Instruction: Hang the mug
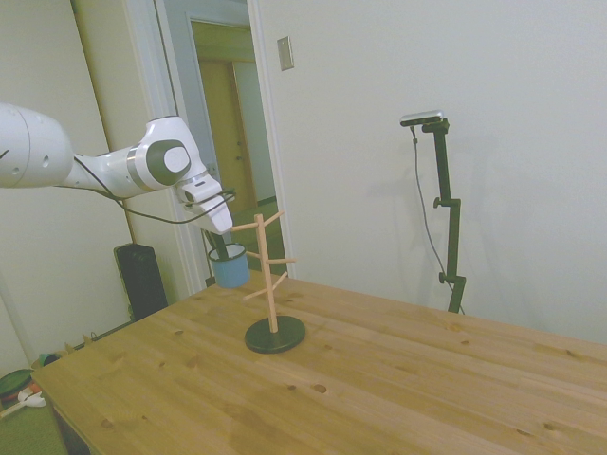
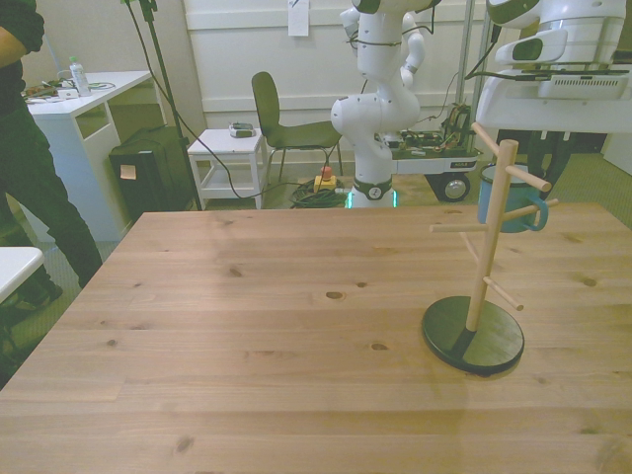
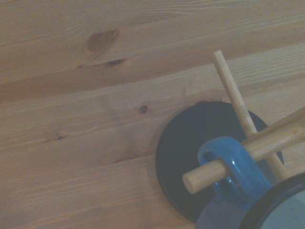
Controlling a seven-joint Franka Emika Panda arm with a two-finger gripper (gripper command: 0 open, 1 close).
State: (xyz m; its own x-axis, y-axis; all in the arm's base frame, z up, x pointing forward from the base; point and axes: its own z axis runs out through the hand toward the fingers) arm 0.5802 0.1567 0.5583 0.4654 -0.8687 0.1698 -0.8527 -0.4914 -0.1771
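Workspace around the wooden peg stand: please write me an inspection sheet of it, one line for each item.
Surface: wooden table, bare boards with knots.
Job's things: light-blue mug is held off the table beside the wooden peg stand; in the wrist view a peg passes through the mug handle. The stand sits upright on its dark round base.
Clutter: nothing seen on the table.
Grippers: gripper is at the mug's rim; fingers not clear enough to judge.
Cables: a black cable loops under the arm.
Surroundings: a person stands at the front view's left; a green chair and a small white side table stand behind the table.
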